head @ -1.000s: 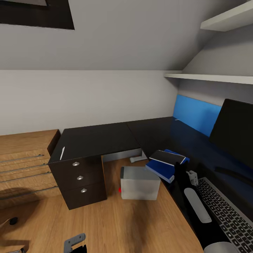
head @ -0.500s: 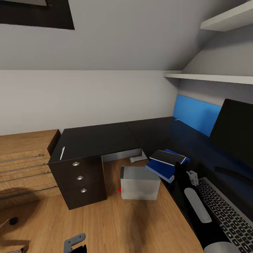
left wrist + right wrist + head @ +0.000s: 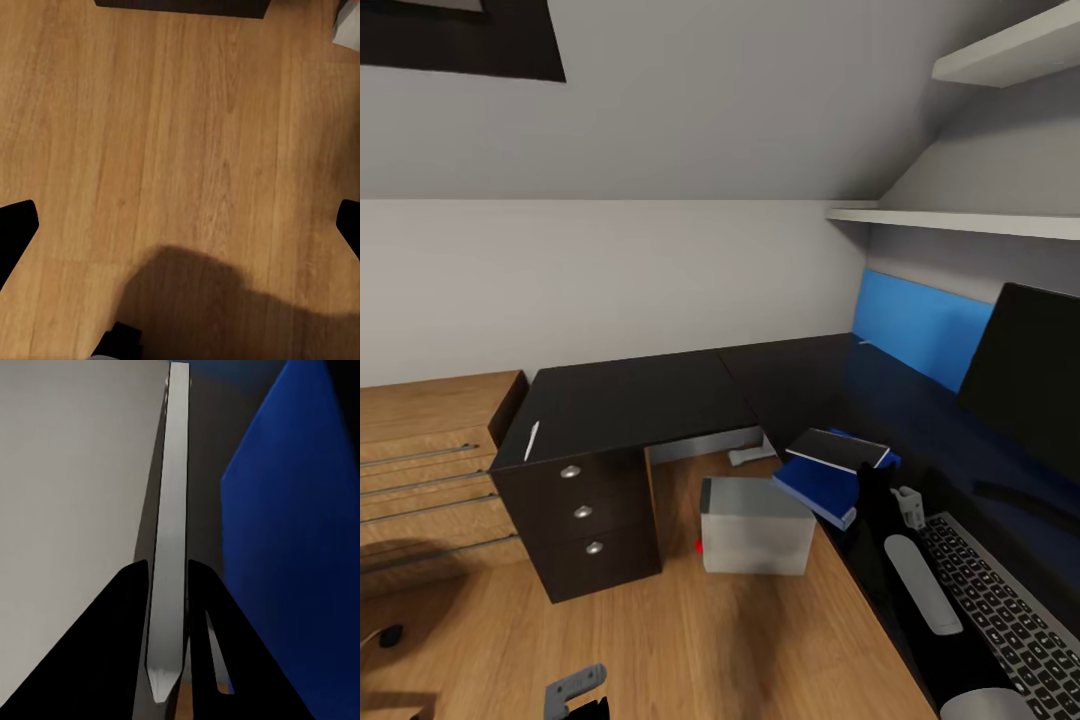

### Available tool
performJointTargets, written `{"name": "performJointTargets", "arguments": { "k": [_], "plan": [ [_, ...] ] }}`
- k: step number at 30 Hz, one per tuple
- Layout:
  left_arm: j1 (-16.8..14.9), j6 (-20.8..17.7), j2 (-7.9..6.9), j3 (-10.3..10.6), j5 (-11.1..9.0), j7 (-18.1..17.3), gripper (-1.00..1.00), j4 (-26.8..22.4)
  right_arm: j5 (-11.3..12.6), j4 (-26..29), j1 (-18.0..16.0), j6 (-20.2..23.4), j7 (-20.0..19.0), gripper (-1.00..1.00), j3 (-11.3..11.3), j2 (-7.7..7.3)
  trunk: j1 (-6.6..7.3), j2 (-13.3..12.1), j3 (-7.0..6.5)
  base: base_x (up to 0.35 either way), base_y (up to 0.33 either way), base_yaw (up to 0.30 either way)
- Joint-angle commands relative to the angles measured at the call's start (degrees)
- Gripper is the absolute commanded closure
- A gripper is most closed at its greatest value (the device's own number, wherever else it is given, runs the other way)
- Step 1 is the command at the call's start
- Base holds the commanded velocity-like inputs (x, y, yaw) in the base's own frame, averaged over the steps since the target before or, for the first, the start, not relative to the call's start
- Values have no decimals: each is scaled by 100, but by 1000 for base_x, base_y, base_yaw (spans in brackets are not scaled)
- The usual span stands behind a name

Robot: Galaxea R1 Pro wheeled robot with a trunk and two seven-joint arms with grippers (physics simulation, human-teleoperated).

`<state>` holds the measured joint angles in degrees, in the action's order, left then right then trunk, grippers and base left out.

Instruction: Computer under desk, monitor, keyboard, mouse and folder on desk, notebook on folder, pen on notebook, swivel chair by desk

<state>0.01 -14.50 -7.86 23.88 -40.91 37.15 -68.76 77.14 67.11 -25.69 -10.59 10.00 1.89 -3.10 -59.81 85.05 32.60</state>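
Note:
The black-topped desk (image 3: 630, 400) bends round a corner, with the blue back panel on its right stretch. There stand the monitor (image 3: 1030, 390) and, in front of it, the keyboard (image 3: 1010, 615). My right gripper holds a dark notebook (image 3: 838, 448) above the blue folder (image 3: 815, 482) at the desk's edge. The white pen (image 3: 532, 440) lies far left on the desk. On the floor beside the desk stands the grey computer (image 3: 755, 525). My right gripper (image 3: 905, 505) (image 3: 166, 566) is by the folder, fingers close together. My left gripper (image 3: 575, 688) (image 3: 180, 225) hangs open over the floor. The mouse is out of view.
A dark three-drawer unit (image 3: 585, 510) stands under the desk's left end, a light-wood drawer chest (image 3: 430, 450) beside it. White shelves (image 3: 960, 220) hang above the monitor. A black castor (image 3: 390, 635) shows at the left edge. Wooden floor (image 3: 710, 640) stretches in front.
The whole head view has shifted slightly, so the camera has moved. The desk's things lie as before and both grippers keep their state.

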Motion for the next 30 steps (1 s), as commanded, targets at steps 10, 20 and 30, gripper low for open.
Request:
{"name": "performJointTargets", "arguments": {
  "k": [10,20,30],
  "plan": [
    [-1,-18,-5,12,-23,38,-100,-13,56,4,-5,-48,17,100,13,-7,-1,3,5,92,0,0],
    [-2,-18,-5,5,-23,38,-100,-9,56,4,-5,-48,23,100,2,-11,-1,3,5,3,0,0],
    [-2,-18,-5,3,-31,38,-100,-8,52,4,-2,-48,28,100,-5,-18,-1,3,5,0,0,0]
  ]
}}
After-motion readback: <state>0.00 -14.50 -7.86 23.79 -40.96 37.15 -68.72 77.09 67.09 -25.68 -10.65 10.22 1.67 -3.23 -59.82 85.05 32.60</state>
